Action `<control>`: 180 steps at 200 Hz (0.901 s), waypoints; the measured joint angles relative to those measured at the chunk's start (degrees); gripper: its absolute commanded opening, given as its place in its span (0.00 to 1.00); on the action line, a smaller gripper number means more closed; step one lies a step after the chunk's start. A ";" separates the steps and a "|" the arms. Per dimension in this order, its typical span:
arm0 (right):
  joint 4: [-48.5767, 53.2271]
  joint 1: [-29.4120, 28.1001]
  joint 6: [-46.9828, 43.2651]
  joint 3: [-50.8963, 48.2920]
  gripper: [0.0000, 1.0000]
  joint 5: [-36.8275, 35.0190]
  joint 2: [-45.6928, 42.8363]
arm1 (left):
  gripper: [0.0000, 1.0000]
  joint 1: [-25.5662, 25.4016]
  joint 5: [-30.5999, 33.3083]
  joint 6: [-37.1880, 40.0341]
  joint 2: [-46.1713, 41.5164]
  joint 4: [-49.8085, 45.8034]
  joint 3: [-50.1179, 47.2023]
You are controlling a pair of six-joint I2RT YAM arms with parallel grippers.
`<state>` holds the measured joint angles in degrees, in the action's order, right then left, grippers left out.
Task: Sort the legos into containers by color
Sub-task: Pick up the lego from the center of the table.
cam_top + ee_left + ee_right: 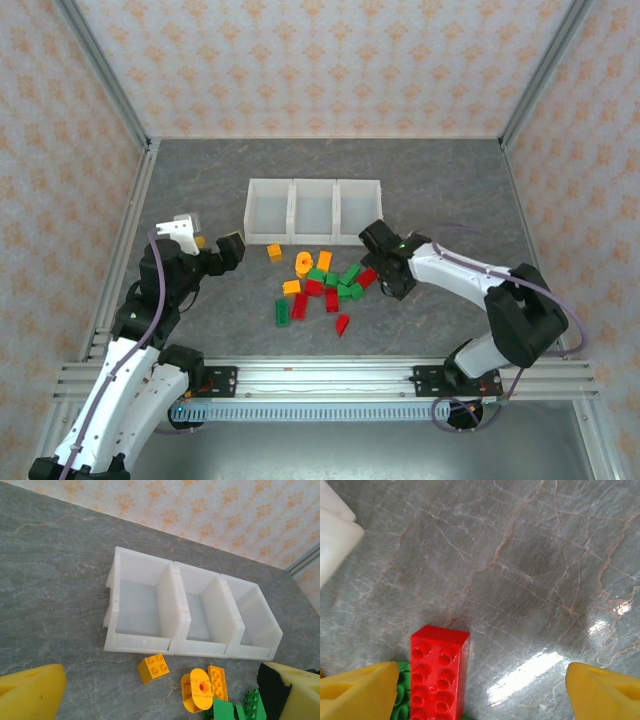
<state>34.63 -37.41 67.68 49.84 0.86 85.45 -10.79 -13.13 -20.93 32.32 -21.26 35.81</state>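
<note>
Left gripper (207, 240): held above the table (200, 180) left of the pile, jaws spread wide, nothing grasped; its yellow pads (30, 692) are seen at the lower corners of the left wrist view.
Left arm (150, 300): folded at the elbow, wrist turned toward the bins.
Containers (293, 205): three joined white bins set in a row at mid-table; all three are seen bare inside.
Legos (325, 285): scattered on the table just in front of the bins, with red, green and orange-yellow mixed.
Progress: nothing is judged sorted; every brick is left to be moved.
Red brick (438, 675): laid flat, studs up, at the pile's right edge, a green brick (402, 692) beside it.
Right gripper (385, 262): lowered over that edge, jaws apart, nothing gripped; the red brick is bracketed, close by one pad and well apart from the other.
Right arm (470, 275): reached inward from the right, elbow bent.
</note>
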 measured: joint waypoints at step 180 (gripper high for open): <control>-2.64 -2.21 -1.88 5.44 0.70 -4.13 10.51 | 0.99 0.00 0.07 1.49 -0.70 0.04 -0.42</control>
<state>31.99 -39.62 65.80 55.29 -3.27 95.96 -10.79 -13.06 -19.44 31.62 -21.21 35.40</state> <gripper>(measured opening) 0.706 0.992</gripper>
